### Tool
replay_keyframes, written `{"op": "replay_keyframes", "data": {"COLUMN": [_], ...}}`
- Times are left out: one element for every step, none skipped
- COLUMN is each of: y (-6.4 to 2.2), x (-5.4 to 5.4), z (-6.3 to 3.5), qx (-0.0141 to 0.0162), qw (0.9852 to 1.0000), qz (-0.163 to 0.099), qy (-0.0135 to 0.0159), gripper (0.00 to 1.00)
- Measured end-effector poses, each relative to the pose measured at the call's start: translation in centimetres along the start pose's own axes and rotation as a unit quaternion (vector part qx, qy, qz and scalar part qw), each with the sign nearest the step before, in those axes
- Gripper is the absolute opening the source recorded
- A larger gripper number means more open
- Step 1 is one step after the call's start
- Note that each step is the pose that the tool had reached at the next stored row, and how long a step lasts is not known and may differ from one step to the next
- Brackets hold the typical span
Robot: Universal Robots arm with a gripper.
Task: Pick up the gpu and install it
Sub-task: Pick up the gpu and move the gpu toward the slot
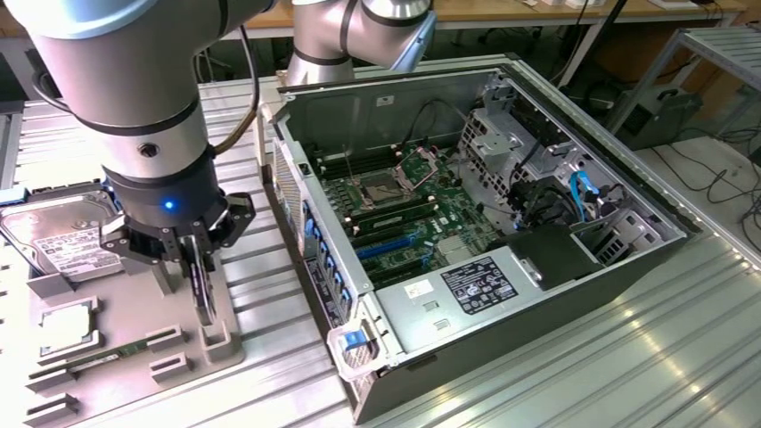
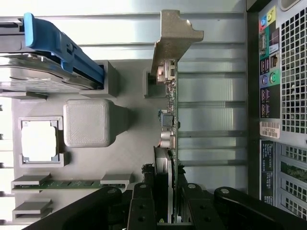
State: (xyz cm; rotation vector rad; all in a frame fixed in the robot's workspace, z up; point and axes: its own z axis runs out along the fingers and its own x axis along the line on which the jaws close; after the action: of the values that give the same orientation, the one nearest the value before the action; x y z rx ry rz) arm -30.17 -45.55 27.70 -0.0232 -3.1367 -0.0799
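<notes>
Vertically held above its grey holder (image 2: 134, 153), the gpu (image 2: 170, 110) offers an edge. Narrowed hand (image 2: 166, 203) clamps that edge.

From my station I count two robot arms (image 1: 143, 116) and one gripper (image 2: 165, 201). There is one gpu (image 2: 169, 120), one hard drive (image 1: 66, 236), one square processor chip (image 2: 41, 140) and one green memory stick (image 2: 72, 183). I also see one grey holder tray (image 1: 131, 303), one raised grey block (image 2: 86, 122) and one open computer case (image 1: 535, 348).
</notes>
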Motion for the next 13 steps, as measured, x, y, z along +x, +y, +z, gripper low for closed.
{"op": "replay_keyframes", "data": {"y": [0.00,0.01,0.01,0.01,0.02,0.02,0.02,0.03,0.03,0.04,0.04,0.04,0.04], "x": [0.00,0.00,0.00,0.00,0.00,0.00,0.00,0.00,0.00,0.00,0.00,0.00,0.00], "z": [-0.07,-0.14,-0.19,-0.25,-0.30,-0.37,-0.44,-0.55,-0.64,-0.70,-0.75,-0.78,-0.80], "qx": [0.0000,0.0000,0.0000,0.0000,0.0000,0.0000,0.0000,0.0000,0.0000,0.0000,0.0000,-0.0001,-0.0001], "qw": [1.0000,1.0000,1.0000,1.0000,1.0000,1.0000,1.0000,1.0000,1.0000,1.0000,1.0000,1.0000,1.0000], "qz": [0.000,0.000,0.000,0.000,0.000,0.000,0.000,0.000,0.000,0.000,0.000,0.000,0.000], "qy": [0.0000,0.0000,0.0000,0.0000,0.0000,0.0000,0.0000,0.0000,0.0000,0.0000,0.0000,-0.0001,-0.0001], "gripper": [0.27,0.27,0.27,0.27,0.27,0.27,0.27,0.27,0.27,0.27,0.27,0.27,0.27]}}
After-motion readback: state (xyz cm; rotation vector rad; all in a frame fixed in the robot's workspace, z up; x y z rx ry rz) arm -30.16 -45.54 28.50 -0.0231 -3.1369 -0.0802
